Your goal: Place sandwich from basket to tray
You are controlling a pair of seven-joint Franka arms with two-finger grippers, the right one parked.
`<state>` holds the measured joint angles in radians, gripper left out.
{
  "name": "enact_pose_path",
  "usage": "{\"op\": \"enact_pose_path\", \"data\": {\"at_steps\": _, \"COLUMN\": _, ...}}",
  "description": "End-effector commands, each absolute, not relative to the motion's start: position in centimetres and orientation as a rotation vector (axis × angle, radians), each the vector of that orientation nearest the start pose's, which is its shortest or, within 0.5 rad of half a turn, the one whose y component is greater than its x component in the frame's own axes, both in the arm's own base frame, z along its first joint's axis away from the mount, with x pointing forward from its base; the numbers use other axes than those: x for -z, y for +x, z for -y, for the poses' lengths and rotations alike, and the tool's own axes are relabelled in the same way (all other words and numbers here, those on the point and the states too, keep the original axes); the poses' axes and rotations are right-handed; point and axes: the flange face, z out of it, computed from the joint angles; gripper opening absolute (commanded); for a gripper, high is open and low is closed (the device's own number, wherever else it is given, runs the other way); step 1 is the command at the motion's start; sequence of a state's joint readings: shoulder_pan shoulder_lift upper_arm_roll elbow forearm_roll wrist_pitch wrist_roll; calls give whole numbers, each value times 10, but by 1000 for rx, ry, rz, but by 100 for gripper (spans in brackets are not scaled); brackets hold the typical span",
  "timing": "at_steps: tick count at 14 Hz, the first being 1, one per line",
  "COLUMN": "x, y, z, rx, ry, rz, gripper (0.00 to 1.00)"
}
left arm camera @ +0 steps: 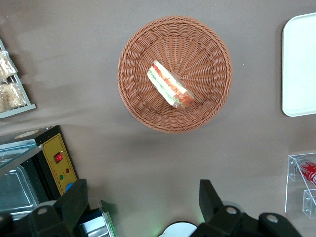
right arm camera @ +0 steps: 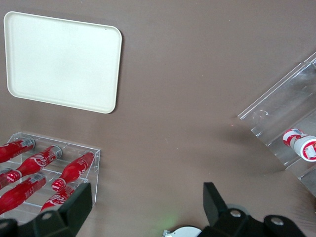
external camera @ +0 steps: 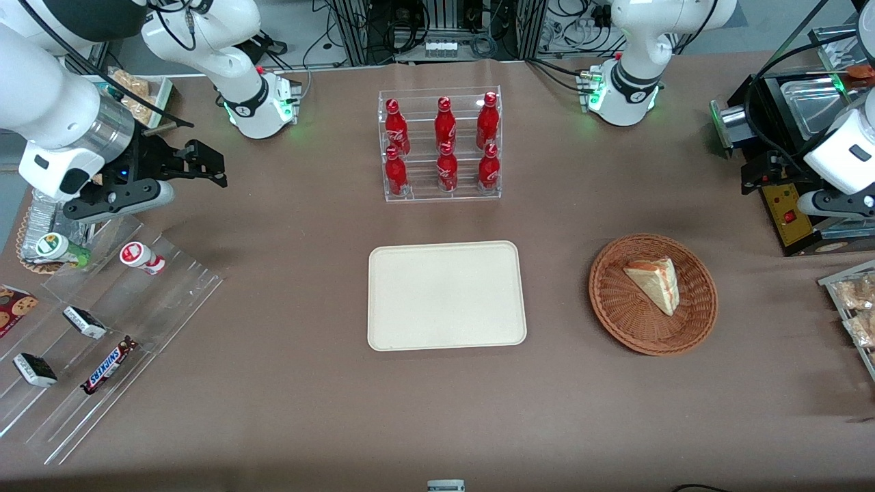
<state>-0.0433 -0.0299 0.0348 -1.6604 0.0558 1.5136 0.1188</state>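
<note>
One gripper (left arm camera: 143, 205) high above table, fingers spread, sandwich (left arm camera: 169, 86) in basket (left arm camera: 207, 44)

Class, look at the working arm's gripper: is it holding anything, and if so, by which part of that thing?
Nothing is held. The gripper hangs open and empty above the table, while the sandwich lies untouched in the basket, apart from the fingers.

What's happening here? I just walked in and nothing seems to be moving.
The left arm is set to move the sandwich from the basket to the tray, but it has not picked it up. Its end effector is open and holds nothing, up over the table farther from the front camera than the basket. The sandwich lies inside the basket, and the tray beside it has nothing on it.
</note>
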Motion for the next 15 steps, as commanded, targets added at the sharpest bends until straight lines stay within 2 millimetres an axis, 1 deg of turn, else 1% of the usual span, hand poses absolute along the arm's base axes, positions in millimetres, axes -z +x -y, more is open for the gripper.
{"op": "enact_pose_path", "data": {"at_steps": 1, "x": -599, "y": 539, "z": -1, "rx": -166, "ry": -3090, "rz": -218, "gripper": 100}}
{"op": "enact_pose_path", "data": {"at_steps": 8, "x": -596, "y": 538, "z": -2, "rx": -194, "ry": -3088, "rz": -208, "gripper": 100}}
{"op": "enact_pose_path", "data": {"at_steps": 10, "x": -586, "y": 540, "z": 0, "rx": -218, "ry": -3085, "rz": -211, "gripper": 100}}
{"op": "enact_pose_path", "data": {"at_steps": 11, "x": -573, "y": 543, "z": 2, "rx": -258, "ry": -3074, "rz": -219, "gripper": 100}}
{"op": "enact_pose_path", "data": {"at_steps": 12, "x": -561, "y": 545, "z": 8, "rx": -285, "ry": -3063, "rz": -239, "gripper": 100}}
{"op": "enact_pose_path", "data": {"at_steps": 13, "x": -544, "y": 550, "z": 10, "rx": -309, "ry": -3055, "rz": -248, "gripper": 100}}
{"op": "enact_pose_path", "data": {"at_steps": 14, "x": -521, "y": 555, "z": 12, "rx": -327, "ry": -3053, "rz": -253, "gripper": 100}}
{"op": "enact_pose_path", "data": {"at_steps": 15, "x": -493, "y": 559, "z": 12, "rx": -309, "ry": -3054, "rz": -256, "gripper": 100}}
